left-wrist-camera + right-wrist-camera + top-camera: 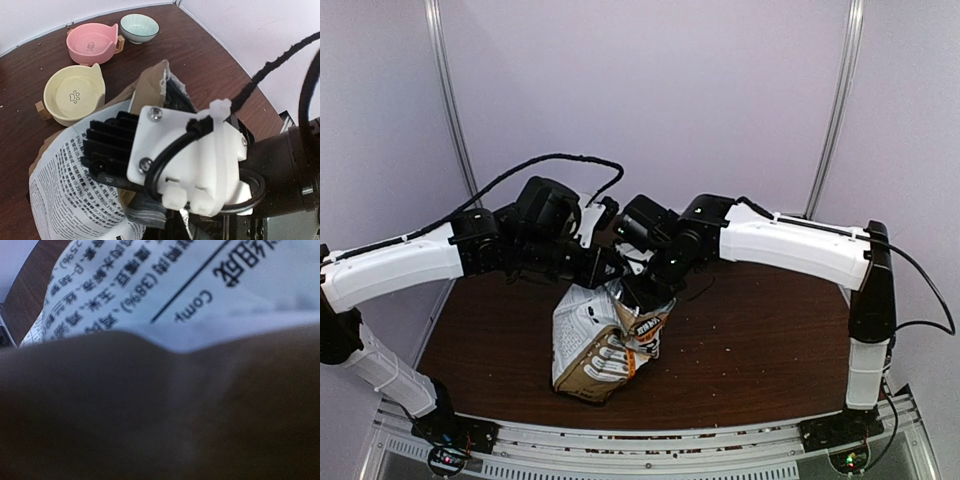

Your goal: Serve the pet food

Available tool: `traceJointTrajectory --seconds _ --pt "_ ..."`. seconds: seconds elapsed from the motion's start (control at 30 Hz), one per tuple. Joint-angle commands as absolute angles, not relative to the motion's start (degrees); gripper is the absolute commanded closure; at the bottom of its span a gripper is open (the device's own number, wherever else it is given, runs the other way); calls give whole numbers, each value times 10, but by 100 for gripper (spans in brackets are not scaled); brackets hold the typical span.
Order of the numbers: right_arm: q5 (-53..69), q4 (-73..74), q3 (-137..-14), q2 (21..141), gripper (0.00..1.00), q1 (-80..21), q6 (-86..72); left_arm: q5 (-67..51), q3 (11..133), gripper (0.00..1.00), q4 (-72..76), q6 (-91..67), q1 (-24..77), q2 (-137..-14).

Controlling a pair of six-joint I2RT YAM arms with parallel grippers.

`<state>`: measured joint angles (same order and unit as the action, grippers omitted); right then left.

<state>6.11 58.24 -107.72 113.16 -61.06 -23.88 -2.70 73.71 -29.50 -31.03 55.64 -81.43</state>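
Right now both my arms meet over the printed bag, which stands on the brown table. My left gripper sits at the bag's top edge from the left and my right gripper presses in from the right. In both cases the fingers are closed, though the wrists hide them. My right wrist view is filled by blurred bag print and a brown fold. My left wrist view looks past my other wrist to 3 bowls beyond the bag: a cream bowl just beside it, then a pink bowl and a small pale-blue bowl. The pet food is hidden from me. Only reddish crumbs lie along the front rail.
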Motion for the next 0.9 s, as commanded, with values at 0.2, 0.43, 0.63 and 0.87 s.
traceJointTrajectory --seconds 0.2,0.43,0.63,0.87 --pt "411 451 -986 1129 100 -587 -343 -45 722 100 -221 -298 565 -812" --pt "464 317 -925 1077 100 -564 -466 -33 718 100 -221 -295 565 -787" --pt "478 162 -845 1004 100 -536 -616 -43 725 100 -244 -293 565 -755" --pt "471 16 -741 936 100 -507 -762 -49 738 100 -282 -286 565 -730"
